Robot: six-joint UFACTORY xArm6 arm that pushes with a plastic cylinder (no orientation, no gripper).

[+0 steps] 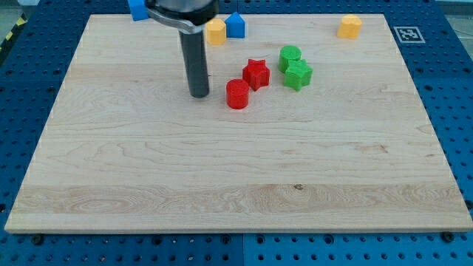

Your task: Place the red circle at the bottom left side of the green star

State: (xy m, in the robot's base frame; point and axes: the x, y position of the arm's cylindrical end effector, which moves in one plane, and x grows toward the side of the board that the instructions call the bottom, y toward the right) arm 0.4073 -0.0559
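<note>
The red circle (237, 94) lies near the board's upper middle. The green star (298, 74) sits to its upper right. A red star (256, 74) lies between them, touching the red circle's upper right. A green circle (290, 56) sits just above the green star, touching it. My tip (199, 94) rests on the board a short way to the left of the red circle, not touching it.
A yellow block (215, 32) and a blue block (235, 25) sit at the board's top edge, right of the rod. Another blue block (137, 9) is at the top left edge. A yellow block (349, 26) is at the top right. The wooden board (236, 185) lies on a blue perforated table.
</note>
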